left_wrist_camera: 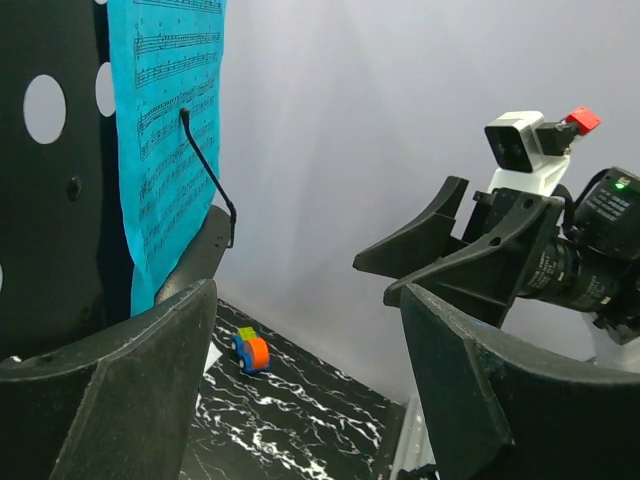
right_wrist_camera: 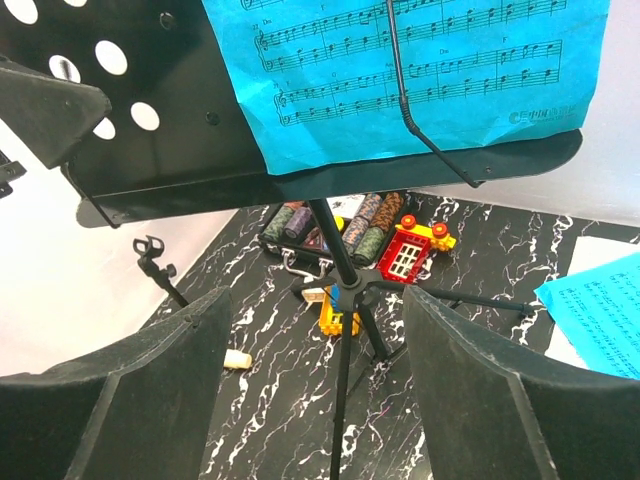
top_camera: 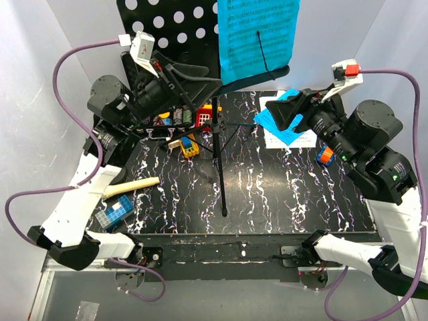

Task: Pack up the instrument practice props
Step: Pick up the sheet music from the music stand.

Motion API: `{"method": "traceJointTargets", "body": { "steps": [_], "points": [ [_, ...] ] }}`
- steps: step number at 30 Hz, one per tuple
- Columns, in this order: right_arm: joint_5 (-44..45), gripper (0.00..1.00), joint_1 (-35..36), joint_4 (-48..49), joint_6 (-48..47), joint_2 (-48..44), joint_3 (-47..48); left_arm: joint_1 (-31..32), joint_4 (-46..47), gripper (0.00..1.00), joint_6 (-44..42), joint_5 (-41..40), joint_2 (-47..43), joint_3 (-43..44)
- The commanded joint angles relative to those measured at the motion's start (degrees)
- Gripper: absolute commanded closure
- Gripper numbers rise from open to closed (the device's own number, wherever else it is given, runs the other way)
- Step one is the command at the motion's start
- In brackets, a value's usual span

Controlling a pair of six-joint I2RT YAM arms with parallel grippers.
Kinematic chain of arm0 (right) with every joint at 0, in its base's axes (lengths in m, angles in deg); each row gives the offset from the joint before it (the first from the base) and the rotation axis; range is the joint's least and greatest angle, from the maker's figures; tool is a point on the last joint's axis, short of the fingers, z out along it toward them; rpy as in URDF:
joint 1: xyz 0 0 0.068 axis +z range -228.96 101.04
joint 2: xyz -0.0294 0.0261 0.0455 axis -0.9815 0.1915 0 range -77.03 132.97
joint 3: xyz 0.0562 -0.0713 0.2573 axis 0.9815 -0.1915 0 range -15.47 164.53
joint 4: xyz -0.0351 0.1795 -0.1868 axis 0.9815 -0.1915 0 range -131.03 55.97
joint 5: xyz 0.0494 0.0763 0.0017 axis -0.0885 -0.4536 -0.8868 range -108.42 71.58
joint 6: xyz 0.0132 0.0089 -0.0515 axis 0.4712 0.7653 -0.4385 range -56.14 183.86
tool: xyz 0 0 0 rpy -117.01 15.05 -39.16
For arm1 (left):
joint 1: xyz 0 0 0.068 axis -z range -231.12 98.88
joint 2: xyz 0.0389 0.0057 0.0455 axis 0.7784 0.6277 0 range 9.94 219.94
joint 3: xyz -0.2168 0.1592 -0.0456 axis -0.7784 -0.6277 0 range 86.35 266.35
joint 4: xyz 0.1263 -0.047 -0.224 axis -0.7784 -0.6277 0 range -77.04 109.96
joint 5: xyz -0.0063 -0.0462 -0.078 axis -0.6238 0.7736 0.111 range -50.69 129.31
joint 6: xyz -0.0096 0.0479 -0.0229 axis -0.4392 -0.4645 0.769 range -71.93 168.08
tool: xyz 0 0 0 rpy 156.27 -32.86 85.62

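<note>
Packing apparently not begun: black music stand (top_camera: 167,30) upright at the table's (top_camera: 301,194) rear, blue sheet (top_camera: 257,33) on its desk, cream tube (top_camera: 130,188) lying front-left. Left gripper (left_wrist_camera: 308,295) and right gripper (right_wrist_camera: 318,298) spread apart, empty, flanking the stand.

Bright, even light from above; top view sharp. White walls (top_camera: 33,40) are slightly washed out and the blue sheet music (top_camera: 257,33) looks vivid. Shadows on the table (top_camera: 281,194) are soft and faint. In the wrist views the near fingers (left_wrist_camera: 130,400) (right_wrist_camera: 490,400) are dark and soft-focus, with mild wide-angle bend at the edges.
</note>
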Motion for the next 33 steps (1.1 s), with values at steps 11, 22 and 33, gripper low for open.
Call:
{"method": "traceJointTargets", "body": {
  "steps": [11, 22, 33],
  "points": [
    [3.62, 0.23, -0.19, 7.13, -2.46, -2.93, -5.4, 14.29, -1.63, 0.27, -10.49, -29.96, 1.3, -5.92],
    [3.27, 0.22, -0.02, 7.22, -2.55, -3.02, -5.23, 18.68, 4.44, 0.27, -10.13, -44.65, -1.69, -11.64],
    [2.75, 0.21, -0.11, 7.05, -2.29, -3.19, -5.23, 19.21, 5.06, 0.25, -12.59, -46.32, -0.72, -8.92]
  ]
}}
